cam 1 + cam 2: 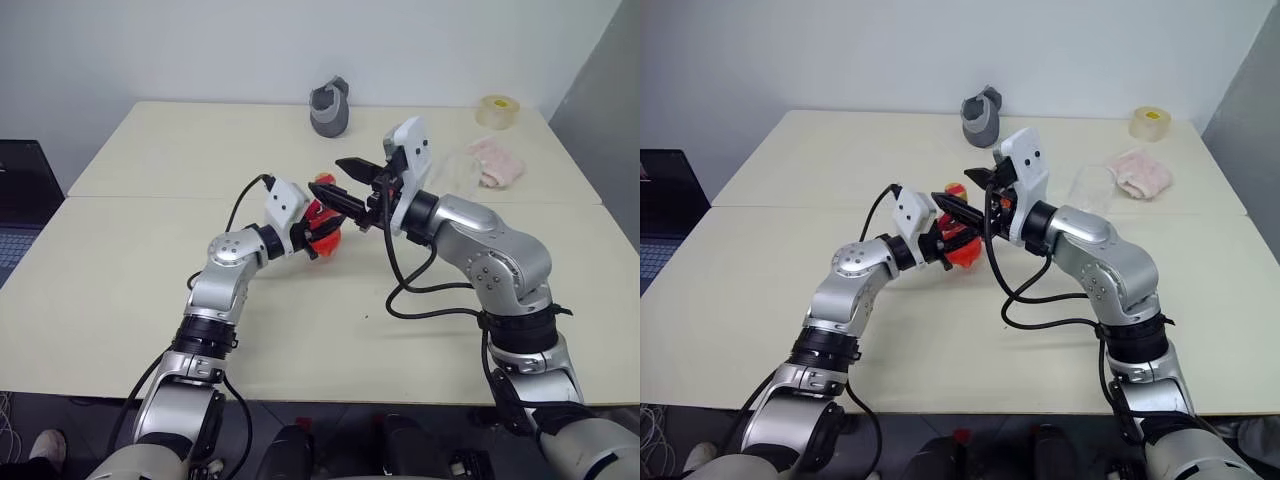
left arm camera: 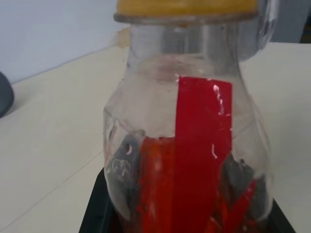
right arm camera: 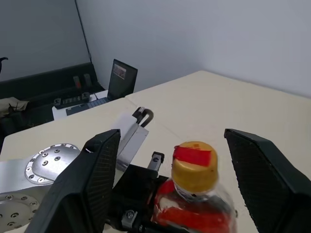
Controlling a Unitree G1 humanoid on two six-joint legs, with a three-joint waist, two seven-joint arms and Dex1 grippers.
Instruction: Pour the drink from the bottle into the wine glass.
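While the left gripper (image 1: 946,243) stands clamped on the bottle (image 3: 194,194) above the table (image 1: 150,290), holding it upright with red drink (image 2: 160,184) low inside, the right gripper (image 3: 184,170) hangs over the yellow cap (image 3: 195,167) with jaws spread wide, gripping nothing. Beyond stands a grey shoe (image 1: 329,107).

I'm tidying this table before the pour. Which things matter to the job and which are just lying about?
For the job: bottle with its yellow cap, held in the left gripper; right gripper open around the cap; wine glass.
Lying about: grey shoe, tape roll, pink cloth, laptop.
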